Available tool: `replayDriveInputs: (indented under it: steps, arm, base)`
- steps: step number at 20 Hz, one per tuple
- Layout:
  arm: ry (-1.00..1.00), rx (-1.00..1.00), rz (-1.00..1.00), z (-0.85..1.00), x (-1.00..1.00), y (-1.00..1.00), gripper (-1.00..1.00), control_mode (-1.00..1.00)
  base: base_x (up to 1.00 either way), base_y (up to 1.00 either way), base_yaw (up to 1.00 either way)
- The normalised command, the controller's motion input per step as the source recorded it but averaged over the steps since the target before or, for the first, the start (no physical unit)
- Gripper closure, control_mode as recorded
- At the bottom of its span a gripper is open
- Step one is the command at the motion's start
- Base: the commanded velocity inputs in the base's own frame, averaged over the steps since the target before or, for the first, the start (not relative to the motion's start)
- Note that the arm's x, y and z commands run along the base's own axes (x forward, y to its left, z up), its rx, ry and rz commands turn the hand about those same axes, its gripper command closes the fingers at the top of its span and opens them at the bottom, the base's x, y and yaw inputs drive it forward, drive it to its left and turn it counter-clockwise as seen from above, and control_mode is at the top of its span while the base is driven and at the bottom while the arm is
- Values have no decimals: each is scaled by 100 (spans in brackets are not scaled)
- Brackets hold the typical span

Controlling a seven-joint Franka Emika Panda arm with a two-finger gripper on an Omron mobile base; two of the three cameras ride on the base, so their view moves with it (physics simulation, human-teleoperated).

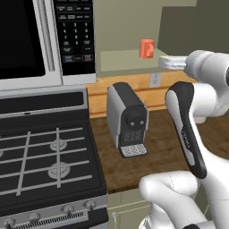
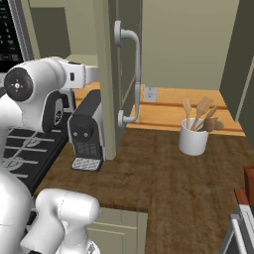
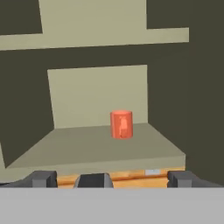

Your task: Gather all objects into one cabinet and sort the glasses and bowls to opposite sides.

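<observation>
One orange-red mug (image 1: 146,48) is standing on the pale shelf (image 3: 87,148) at the upper right of the left base view. On the table (image 2: 163,168), one coffee machine (image 1: 127,118) and one white crock (image 2: 193,137) are sitting, the crock holding about four wooden utensils (image 2: 201,111). One stove (image 1: 40,156) and one microwave (image 1: 44,40) are filling that view's left side.

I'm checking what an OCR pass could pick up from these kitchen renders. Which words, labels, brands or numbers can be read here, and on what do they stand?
No text can be read in these pictures.
Microwave keypad: rows of white button labels, too small and blurred to read.
Robot arm's dark link: faint lettering, too blurred to read.
Coffee machine: no label visible.
Orange-red mug: a pale mark on its side, not legible.
</observation>
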Motion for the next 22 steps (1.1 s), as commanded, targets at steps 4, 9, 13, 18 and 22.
replayDriveInputs:
  steps: [4, 9, 13, 18, 22]
  arm:
    - [11, 0, 0, -1, 36, 0, -100, -100]
    - [4, -1, 0, 0, 43, 1, -100, -100]
    - [5, 0, 0, 0, 29, 0, -100, -100]
    - [1, -1, 0, 0, 32, 0, -100, -100]
    - [2, -2, 0, 0, 39, 0, -100, -100]
  base:
    - [0, 0, 0]
    - [0, 0, 0]
    - [0, 0, 0]
    - [0, 0, 0]
    - [0, 0, 0]
